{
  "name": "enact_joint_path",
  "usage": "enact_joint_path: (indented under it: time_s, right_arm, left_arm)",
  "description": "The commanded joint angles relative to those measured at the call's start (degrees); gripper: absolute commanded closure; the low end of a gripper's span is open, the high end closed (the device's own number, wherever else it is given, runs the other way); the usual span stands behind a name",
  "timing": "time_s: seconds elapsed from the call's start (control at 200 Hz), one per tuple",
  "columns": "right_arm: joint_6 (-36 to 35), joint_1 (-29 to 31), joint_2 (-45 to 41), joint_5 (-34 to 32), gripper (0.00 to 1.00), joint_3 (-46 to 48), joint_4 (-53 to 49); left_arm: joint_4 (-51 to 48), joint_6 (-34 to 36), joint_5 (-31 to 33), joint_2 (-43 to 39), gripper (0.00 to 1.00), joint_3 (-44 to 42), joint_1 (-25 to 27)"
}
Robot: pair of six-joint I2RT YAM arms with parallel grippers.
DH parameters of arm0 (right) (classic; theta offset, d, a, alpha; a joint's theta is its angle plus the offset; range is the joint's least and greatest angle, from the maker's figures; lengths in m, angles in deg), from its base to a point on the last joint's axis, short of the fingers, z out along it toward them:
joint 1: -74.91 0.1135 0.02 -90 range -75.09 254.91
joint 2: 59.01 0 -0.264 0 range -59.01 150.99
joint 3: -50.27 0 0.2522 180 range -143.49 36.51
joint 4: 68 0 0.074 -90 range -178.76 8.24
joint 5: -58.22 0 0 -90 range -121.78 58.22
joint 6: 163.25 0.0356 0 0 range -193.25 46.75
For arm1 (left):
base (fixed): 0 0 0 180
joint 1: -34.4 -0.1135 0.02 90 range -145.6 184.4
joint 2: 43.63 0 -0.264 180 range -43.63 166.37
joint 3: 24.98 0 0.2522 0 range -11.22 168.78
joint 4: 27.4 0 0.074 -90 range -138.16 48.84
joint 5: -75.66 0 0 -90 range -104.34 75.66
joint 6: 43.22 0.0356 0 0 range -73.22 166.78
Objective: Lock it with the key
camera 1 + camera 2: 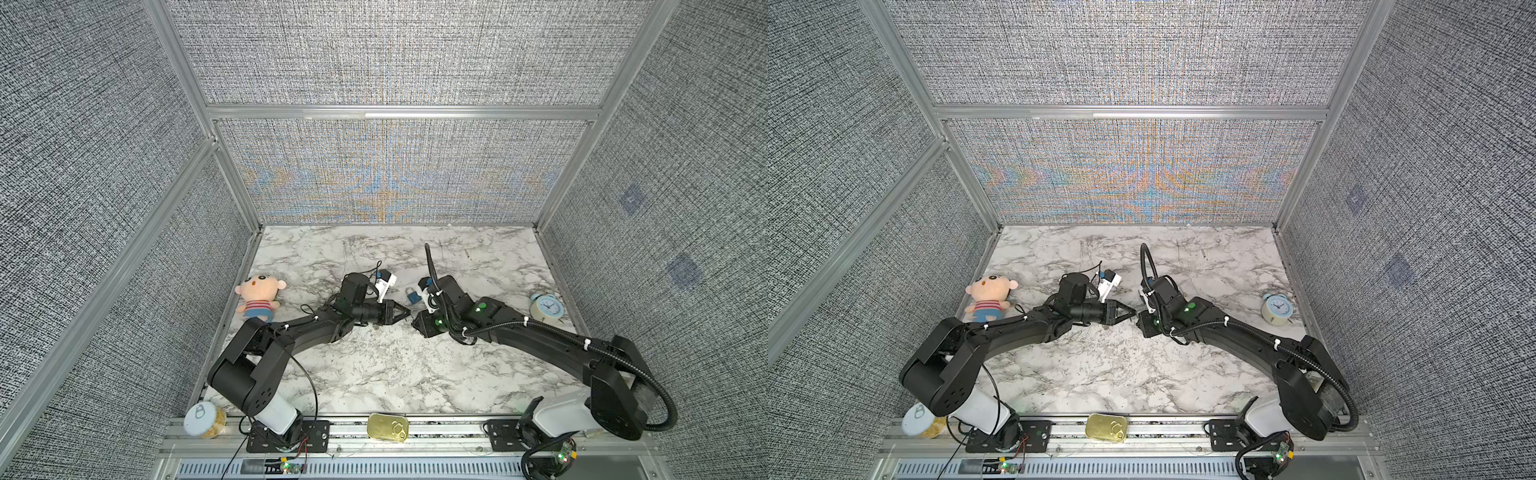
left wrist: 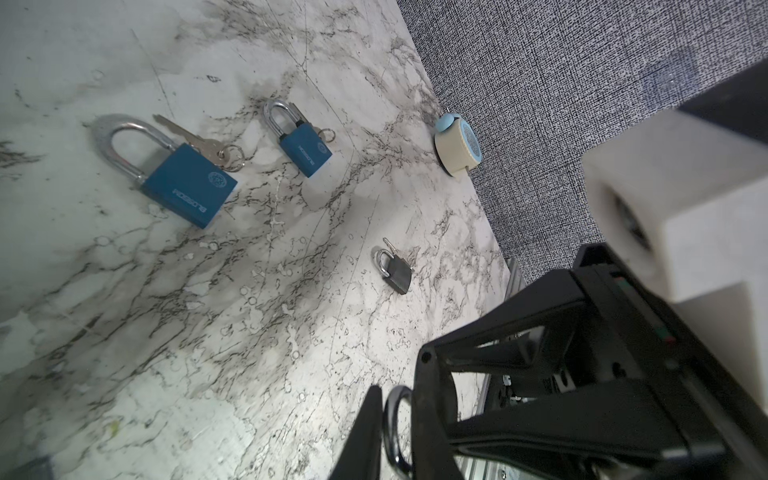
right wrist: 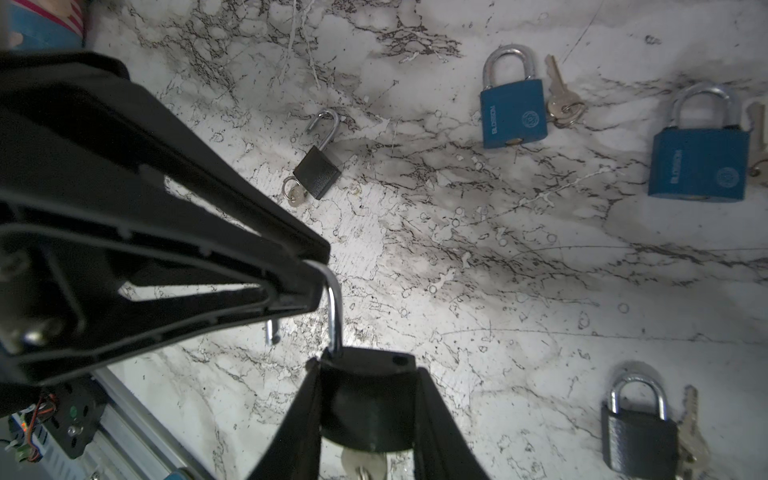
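Both top views alike look steeply down from high above the near edge onto the whole marble surface (image 1: 374,374). The wrist views sit close, looking past the left gripper (image 2: 397,395) and right gripper (image 3: 365,374) across the surface; both show the larger blue padlock (image 2: 189,187).

Your marble table (image 1: 374,374) bears a plush doll (image 1: 258,296) at its left edge and an alarm clock (image 1: 545,308) at its right. Flat on it lie a blue padlock (image 3: 513,109), a second blue padlock (image 3: 700,162), an open small black padlock (image 3: 317,170) and a grey padlock (image 3: 638,436), each with keys (image 3: 559,102).
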Motion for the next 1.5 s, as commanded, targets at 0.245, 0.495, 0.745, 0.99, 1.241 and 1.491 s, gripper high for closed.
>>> enact_joint_path:
  time_s: [0.245,0.495,0.745,0.99,1.241,1.491]
  right_arm:
    - [0.4,-0.3,-0.7,1.2,0.64,0.1,1.9]
    - [1.4,-4.1,-6.1,4.9,0.51,6.4,7.7]
    - [1.8,-7.0,-14.6,4.9,0.51,16.0,16.6]
    - [2.0,-6.9,-20.2,2.4,0.51,22.1,25.7]
    - [1.6,-6.2,-18.9,2.2,0.51,22.1,31.0]
    - [-0.2,-4.8,-14.4,2.2,0.52,18.5,31.3]
  left_arm:
    - [6.9,-3.0,-2.2,1.6,1.0,-1.6,0.0]
    - [13.2,-9.9,0.7,0.3,1.0,-2.6,0.0]
    - [14.8,-13.8,4.4,-0.7,1.0,-1.7,0.0]
    - [14.5,-15.7,4.9,-0.8,1.0,-0.1,0.1]
    - [14.8,-17.1,5.3,-1.3,1.0,0.4,0.7]
    - [14.4,-17.4,5.6,-1.6,1.0,1.4,1.5]
